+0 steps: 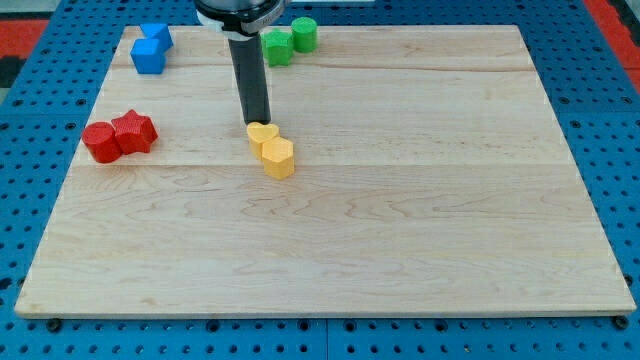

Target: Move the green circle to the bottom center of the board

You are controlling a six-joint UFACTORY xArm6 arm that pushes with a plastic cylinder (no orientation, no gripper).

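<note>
My tip (257, 122) touches the yellow blocks (272, 149), well below the green circle (304, 33); no claw shows.

Desk (400, 220): pale wood in joined planks, grain visible, smooth matt finish. Blue pegboard (600, 120) surround appears perforated with a slight sheen. Yellow blocks (272, 148), as seen, look like smooth matt plastic; rod (252, 85) dark, satin.

- My tip (258, 122) sits just above the yellow heart (262, 135), with the yellow hexagon (278, 158) touching it beyond; both bar the way toward the view's bottom
- Toward the view's top, the green circle (304, 33) and another green block (277, 47) stand right of the rod
- Left, the red blocks (119, 136) lie side by side; bare board (450, 200) lies right
</note>
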